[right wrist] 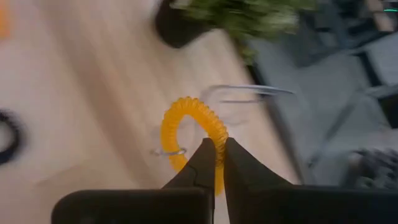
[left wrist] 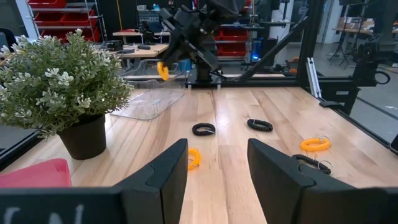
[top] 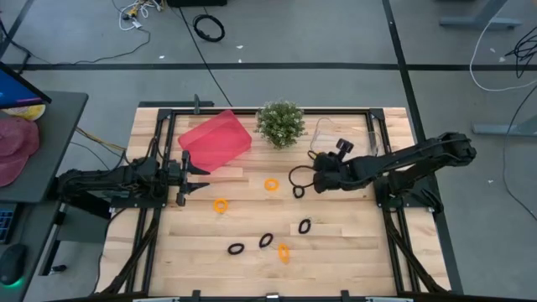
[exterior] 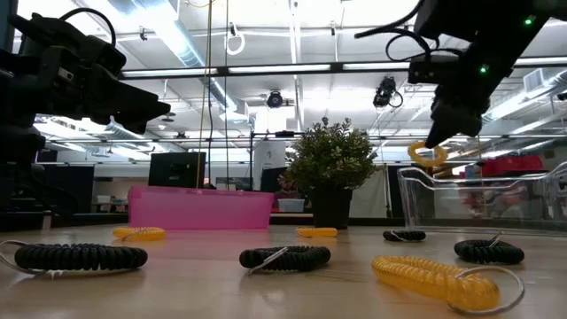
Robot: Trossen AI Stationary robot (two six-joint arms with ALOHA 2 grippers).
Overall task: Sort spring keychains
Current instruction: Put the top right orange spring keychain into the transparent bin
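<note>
Right gripper [right wrist: 219, 163] pinches an orange spring keychain [right wrist: 194, 127] between closed fingers, held aloft near the clear bin [exterior: 483, 199], likely for dropping in. Left gripper [left wrist: 216, 171] waits, fingers partly open, by the pink bin [top: 215, 141]. Remaining keychains, black [top: 236, 248] and orange [top: 220, 205], lie scattered on the bench [top: 352, 252].

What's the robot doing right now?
Right gripper shut on orange keychain, lifted beside clear bin. Left gripper open, waiting by pink bin. Nothing blocking.
</note>
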